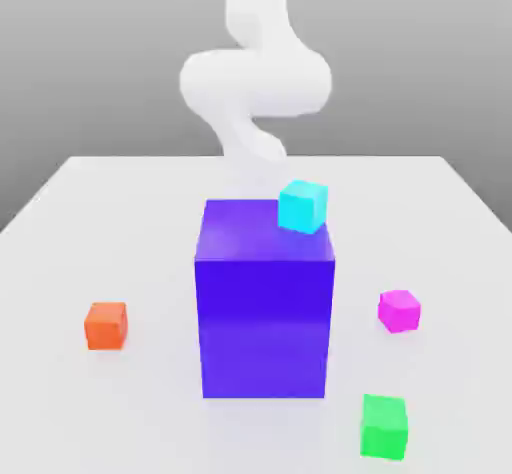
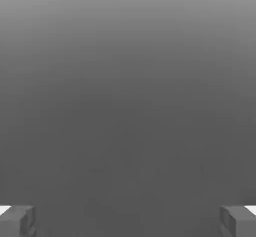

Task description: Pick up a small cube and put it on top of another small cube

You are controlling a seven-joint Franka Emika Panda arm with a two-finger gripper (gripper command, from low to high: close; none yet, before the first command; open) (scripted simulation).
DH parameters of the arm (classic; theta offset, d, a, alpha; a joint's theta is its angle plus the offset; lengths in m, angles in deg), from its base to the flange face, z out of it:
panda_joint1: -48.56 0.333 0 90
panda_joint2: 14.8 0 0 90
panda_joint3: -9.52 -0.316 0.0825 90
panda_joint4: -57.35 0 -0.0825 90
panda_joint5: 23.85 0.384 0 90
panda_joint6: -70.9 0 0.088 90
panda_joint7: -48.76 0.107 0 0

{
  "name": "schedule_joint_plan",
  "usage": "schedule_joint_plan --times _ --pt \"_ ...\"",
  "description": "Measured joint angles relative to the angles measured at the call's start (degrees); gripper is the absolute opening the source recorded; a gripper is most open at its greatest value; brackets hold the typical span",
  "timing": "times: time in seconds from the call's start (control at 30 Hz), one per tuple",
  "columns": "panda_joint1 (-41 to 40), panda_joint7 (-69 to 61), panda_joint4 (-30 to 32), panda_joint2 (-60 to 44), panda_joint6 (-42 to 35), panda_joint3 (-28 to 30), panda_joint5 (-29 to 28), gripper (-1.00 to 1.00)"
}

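Reaching: I bring the jaws (image 2: 128,222) toward the small cube (image 1: 399,310).
Jaws: spread wide, holding nothing.

End effector (image 2: 128,221) with its two grey fingertips (image 2: 17,221) set wide apart, nothing held between them, a plain grey backdrop beyond, paler farther off and darker nearer the fingers

A big block (image 1: 265,302) stands mid-table (image 1: 60,232) — one cube (image 1: 302,205) on top of it, the small cube (image 1: 399,311) to the exterior view's right.
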Motion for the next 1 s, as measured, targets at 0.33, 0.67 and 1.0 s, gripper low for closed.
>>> schedule_joint_plan --times 0.33,0.67,1.0 --pt "16.97 -23.67 14.23 -15.47 12.8 -0.01 2.12 0.0" --pt "31.98 -45.96 28.19 -30.55 25.34 -2.79 3.11 0.0" --pt "38.21 -54.62 33.31 -47.8 39.56 -4.18 -0.7 0.0"
